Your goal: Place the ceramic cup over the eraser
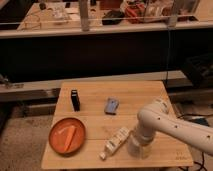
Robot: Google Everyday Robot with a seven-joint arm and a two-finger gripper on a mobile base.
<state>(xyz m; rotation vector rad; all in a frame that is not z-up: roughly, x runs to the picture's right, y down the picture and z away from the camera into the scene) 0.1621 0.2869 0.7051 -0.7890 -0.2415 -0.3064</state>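
Note:
The ceramic cup (140, 150) is a small pale round thing on the wooden table (165, 150), near the front edge and right of centre. My gripper (137, 143) points down right at the cup, at the end of the white arm (170, 125) that comes in from the right; the arm hides its contact with the cup. A flat blue-grey block (112, 106) lies mid-table and a black block (75, 100) stands upright at the back left. I cannot tell which of these two is the eraser. Both are well apart from the cup.
An orange plate (56, 131) with an orange piece on it sits at the front left. A cream bottle-like object (116, 142) lies on its side just left of the cup. A dark wall and a cluttered bench stand behind the table.

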